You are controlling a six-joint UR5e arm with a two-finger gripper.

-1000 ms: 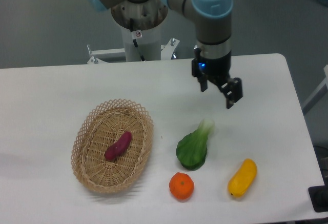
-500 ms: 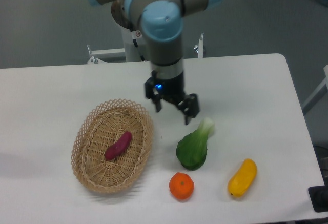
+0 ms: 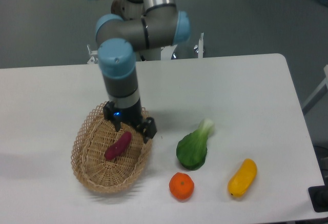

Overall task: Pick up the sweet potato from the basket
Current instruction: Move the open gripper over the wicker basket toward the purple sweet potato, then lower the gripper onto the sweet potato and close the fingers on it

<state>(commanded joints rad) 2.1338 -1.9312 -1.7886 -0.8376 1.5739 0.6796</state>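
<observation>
The pincer has swung left from beside the bok choy to above the basket. Its 2 fingers are spread, grasping nothing. The sweet potato lies just below it, unmoved.

No legible text, label, brand, or number appears in the view. No readable sign stands on any surface.

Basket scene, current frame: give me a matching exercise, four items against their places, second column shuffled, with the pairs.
Items:
1. sweet potato
2. gripper
3. orange fruit
4. yellow vegetable

Places:
A. front right on the table
B. lying inside the basket
C. in front of the green leafy vegetable
D. over the basket's far right rim

Pairs: 1-B, 2-D, 3-C, 4-A
</observation>
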